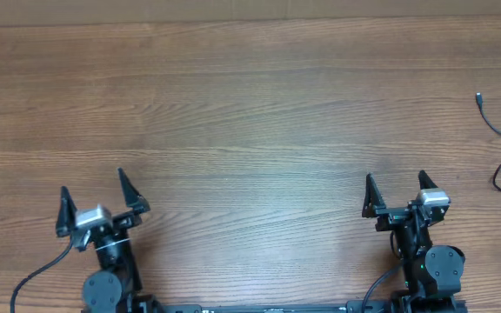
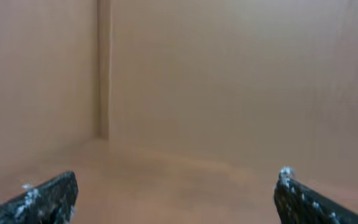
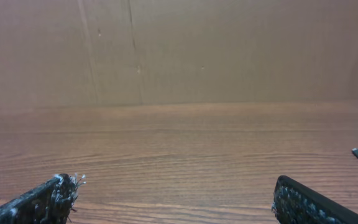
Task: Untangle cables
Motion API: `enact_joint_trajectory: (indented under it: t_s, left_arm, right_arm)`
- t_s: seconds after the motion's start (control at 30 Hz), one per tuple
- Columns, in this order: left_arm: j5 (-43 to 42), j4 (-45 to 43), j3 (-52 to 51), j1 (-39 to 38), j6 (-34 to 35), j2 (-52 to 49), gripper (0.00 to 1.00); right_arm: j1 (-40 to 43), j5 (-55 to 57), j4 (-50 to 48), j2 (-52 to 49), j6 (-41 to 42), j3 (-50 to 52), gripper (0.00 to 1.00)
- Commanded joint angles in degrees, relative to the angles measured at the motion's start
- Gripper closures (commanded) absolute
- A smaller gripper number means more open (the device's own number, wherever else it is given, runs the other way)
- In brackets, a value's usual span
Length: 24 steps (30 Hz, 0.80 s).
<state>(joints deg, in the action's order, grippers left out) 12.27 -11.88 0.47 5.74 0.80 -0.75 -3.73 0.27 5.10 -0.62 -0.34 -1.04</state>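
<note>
Fingers (image 1: 127, 187) wide; cables (image 1: 494, 128), plugs (image 1: 479, 98) rightward.

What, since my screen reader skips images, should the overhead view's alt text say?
Thin black cables lie in loose loops at the far right edge of a wooden table, partly cut off by the frame. Along the near edge sit two robot arms, the left gripper and right gripper both open and empty, well away from the cables.

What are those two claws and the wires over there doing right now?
left gripper: open, holding nothing.
right gripper: open, holding nothing.
cables: lying loose on the robot's far right, partly cut off by the overhead picture's edge, touched by neither gripper.
</note>
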Motion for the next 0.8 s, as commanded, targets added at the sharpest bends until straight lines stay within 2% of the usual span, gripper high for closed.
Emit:
enact_joint_trajectory:
  t_s: [0.0, 0.17, 0.23, 0.77]
  left_arm:
    - [-2.89, 5.9, -0.2, 0.31, -1.75, 0.57, 0.01]
    - [-6.97, 16.22, -0.2, 0.31, -2.27, 0.55, 0.0]
    - [-8.39, 16.28, -0.2, 0.33, -4.09, 0.57, 0.0]
    - [-8.72, 16.09, -0.2, 0.33, -4.02, 0.57, 0.0]
  right_arm:
    - [0.11, 0.04, -0.26, 0.46, 0.09, 0.59, 0.0]
    - [0.11, 0.04, -0.26, 0.46, 0.09, 0.59, 0.0]
    - [0.11, 0.04, -0.26, 0.46, 0.09, 0.59, 0.0]
    - [0.11, 0.04, -0.26, 0.46, 0.09, 0.59, 0.0]
